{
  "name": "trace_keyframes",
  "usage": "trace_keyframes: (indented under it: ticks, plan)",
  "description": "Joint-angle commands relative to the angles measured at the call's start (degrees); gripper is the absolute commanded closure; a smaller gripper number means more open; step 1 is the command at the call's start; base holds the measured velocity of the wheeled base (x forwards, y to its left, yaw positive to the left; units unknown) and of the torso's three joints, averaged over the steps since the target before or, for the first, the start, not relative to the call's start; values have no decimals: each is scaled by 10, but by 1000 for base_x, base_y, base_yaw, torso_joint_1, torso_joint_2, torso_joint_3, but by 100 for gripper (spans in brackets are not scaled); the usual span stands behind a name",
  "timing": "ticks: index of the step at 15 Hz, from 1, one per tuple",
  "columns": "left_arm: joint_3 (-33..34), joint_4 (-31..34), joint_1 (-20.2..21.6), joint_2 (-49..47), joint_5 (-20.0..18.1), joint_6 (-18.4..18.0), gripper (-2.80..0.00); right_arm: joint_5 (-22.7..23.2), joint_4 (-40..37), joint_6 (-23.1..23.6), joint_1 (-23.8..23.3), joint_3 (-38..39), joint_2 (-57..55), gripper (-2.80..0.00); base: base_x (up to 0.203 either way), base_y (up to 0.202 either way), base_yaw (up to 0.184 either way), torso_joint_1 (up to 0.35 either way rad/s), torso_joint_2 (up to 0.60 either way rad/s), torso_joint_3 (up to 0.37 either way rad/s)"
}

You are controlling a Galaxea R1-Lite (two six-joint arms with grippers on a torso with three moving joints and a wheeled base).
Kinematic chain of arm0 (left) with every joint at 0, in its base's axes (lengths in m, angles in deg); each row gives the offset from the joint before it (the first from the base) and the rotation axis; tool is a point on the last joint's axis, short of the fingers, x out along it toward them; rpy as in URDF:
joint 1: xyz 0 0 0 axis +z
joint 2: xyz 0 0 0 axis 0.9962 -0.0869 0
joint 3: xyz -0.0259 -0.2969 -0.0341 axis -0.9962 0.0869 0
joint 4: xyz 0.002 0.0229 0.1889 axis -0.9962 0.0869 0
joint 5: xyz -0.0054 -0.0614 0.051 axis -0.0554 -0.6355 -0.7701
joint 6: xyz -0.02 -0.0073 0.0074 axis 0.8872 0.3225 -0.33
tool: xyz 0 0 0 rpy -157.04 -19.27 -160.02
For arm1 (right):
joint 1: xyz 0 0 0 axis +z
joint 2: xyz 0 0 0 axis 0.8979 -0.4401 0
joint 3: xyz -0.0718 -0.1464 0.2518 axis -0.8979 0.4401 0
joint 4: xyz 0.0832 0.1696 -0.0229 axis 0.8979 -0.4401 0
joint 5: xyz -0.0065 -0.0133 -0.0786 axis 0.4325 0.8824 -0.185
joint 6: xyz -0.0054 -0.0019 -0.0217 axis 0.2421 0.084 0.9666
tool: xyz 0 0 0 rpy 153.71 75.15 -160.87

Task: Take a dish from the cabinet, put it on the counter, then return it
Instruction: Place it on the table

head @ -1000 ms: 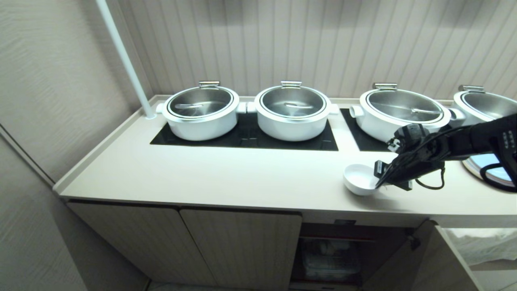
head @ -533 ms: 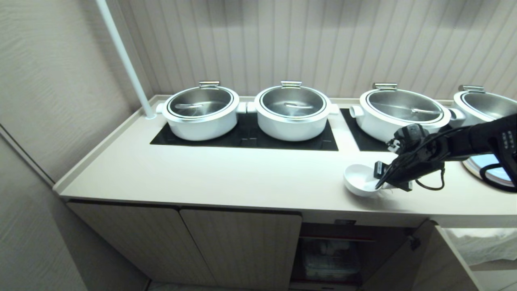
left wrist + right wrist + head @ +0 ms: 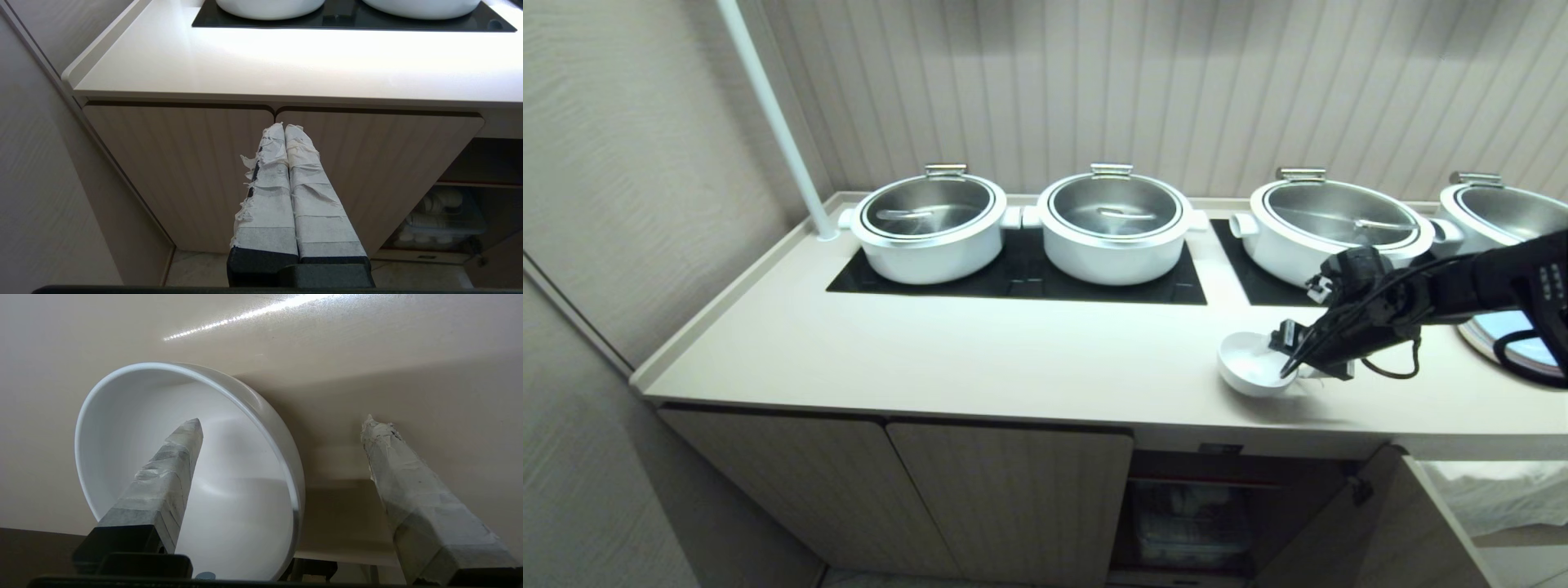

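Observation:
The dish, a small plain white bowl, rests on the cream counter near its front edge, right of centre. My right gripper is open at the bowl's right rim. In the right wrist view one taped finger stands inside the dish and the other finger stands outside it, apart from the wall. The right gripper grips nothing. My left gripper is shut and empty, parked in front of the cabinet's ribbed doors.
Several white pots with steel lids stand on black cooktop panels behind the dish. Below it, the cabinet has an open compartment holding stacked white ware. A white pole rises at the counter's back left.
The right gripper's jaws have spread apart and let go of the dish's rim. The dish stays on the counter and the arm has hardly moved.

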Motion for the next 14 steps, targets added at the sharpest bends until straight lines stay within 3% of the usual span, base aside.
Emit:
trace_keyframes:
  ticks: [1, 14]
  plan:
    - [0, 0, 0, 0, 0, 0, 0, 1, -1, -1, 0, 0, 6, -280, 0, 0, 0, 0, 0, 0]
    - [0, 0, 0, 0, 0, 0, 0, -3, 2, 7, 0, 12, 76, -280, 0, 0, 0, 0, 0, 0]
